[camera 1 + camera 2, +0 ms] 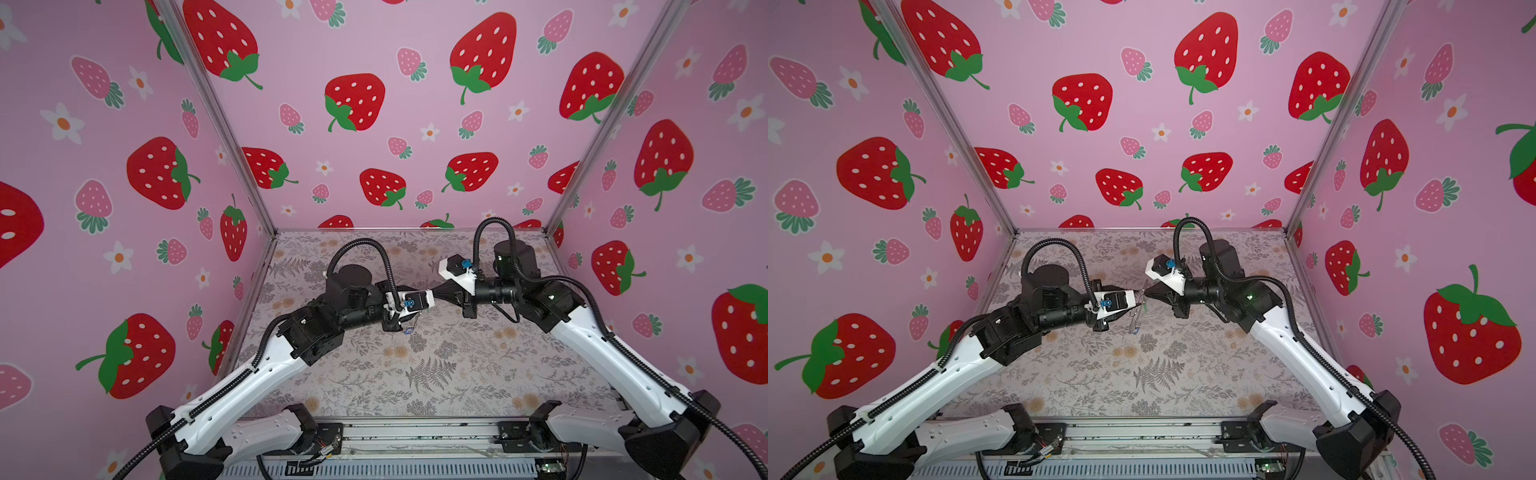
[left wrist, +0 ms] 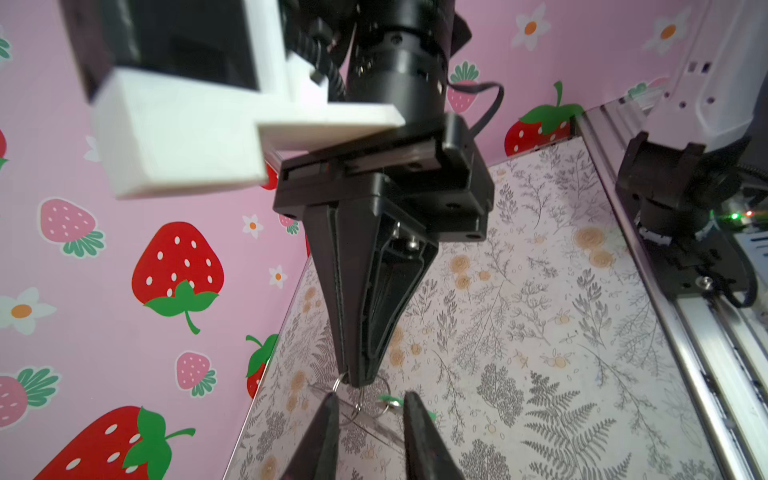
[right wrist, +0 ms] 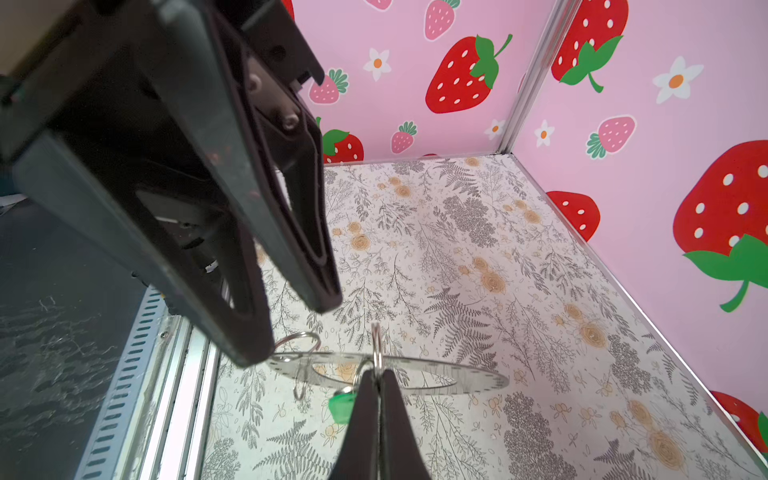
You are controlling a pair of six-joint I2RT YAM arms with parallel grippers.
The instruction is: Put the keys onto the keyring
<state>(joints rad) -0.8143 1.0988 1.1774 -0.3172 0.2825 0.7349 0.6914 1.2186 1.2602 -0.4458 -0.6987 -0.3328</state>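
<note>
The two arms meet above the middle of the bench (image 3: 498, 270). The right claw (image 3: 378, 374) is fully closed. It pinches one edge of the keyring (image 3: 465, 380) together with a small wire loop (image 3: 376, 345), so the flat grey ring hangs in the air almost level, free of the bench. I think it is held like this to give the other arm a steady target.

The green key (image 3: 341, 408) hangs just beside the right claw's tip, and it seems to be on the ring already by its loop. The left claw (image 2: 370, 399) is partly open. The opposite edge of the ring lies between its fingers, but they grip nothing. A second wire loop (image 3: 299, 345) sits near its lower finger. In a top view the blue key (image 1: 1133, 331) dangles below the ring, so probably it hangs on it also.
</note>
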